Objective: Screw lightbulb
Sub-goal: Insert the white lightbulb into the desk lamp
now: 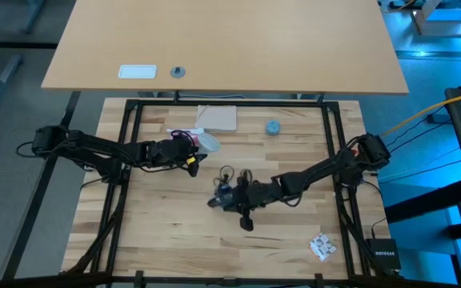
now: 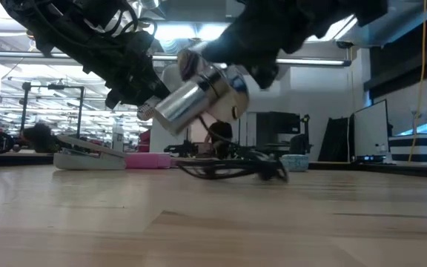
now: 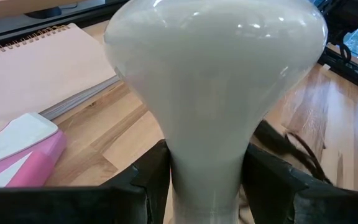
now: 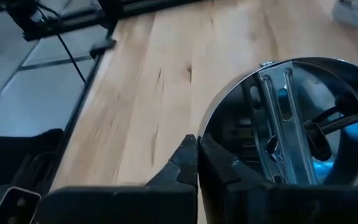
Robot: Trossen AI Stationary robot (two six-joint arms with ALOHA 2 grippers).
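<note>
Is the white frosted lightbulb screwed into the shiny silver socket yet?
Not yet. The left gripper holds the white frosted lightbulb by its neck, apart from the shiny silver socket that the right gripper grips.

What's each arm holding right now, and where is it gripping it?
Left gripper: white frosted lightbulb, held at its narrow neck. Right gripper: round silvery metal socket, pinched at its rim.

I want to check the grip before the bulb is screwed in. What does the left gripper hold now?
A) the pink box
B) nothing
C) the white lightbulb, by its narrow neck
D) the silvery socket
C: in the left wrist view the two dark fingers press on either side of the narrow neck of the lightbulb, while the pink box lies on the table apart from it.
</note>
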